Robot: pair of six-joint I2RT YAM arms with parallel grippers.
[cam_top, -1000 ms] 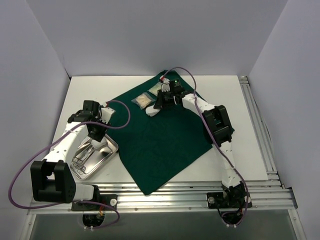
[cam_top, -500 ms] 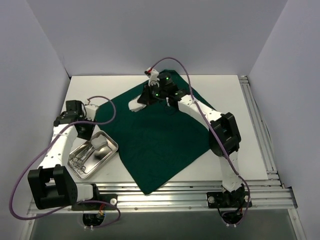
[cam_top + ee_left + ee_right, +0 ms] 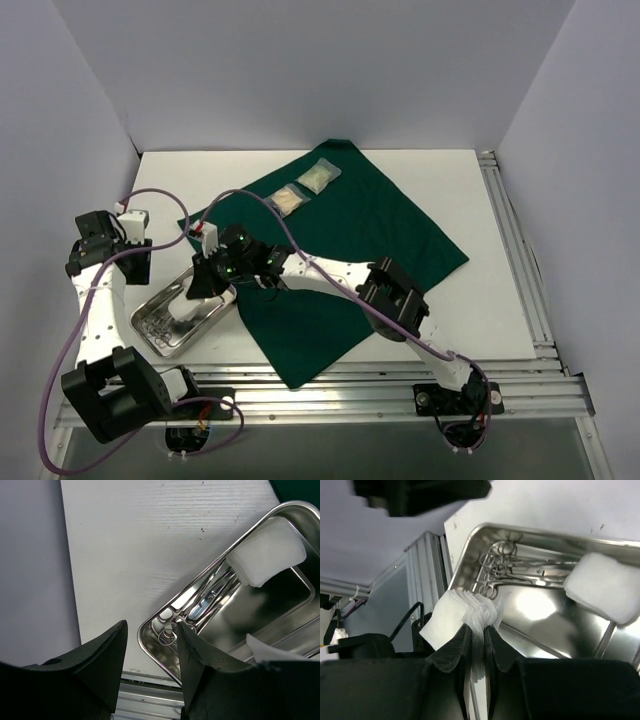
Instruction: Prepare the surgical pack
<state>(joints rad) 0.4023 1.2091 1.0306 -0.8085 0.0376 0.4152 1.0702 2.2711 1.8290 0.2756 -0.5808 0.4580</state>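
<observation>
Steel tray (image 3: 165,345) sits on the white surface (image 3: 470,300), just beside the near-left edge of the dark green drape (image 3: 370,230). Inside it, the scissor-like instruments (image 3: 520,566) lie bunched along one long wall with their ring handles toward a corner. One white gauze pad (image 3: 602,587) rests at the other end of the tray.

The right arm reaches across the drape. Its tool (image 3: 476,630) is clamped tight on a folded stack of gauze (image 3: 460,620), which it holds above the tray's rim near the ring handles.

The left tool (image 3: 151,630) hangs over the bare surface on the tray's outer side. Its jaws are spread with nothing between them.

Two clear packets (image 3: 305,188) lie side by side on the drape's far corner, well apart from the tray.
</observation>
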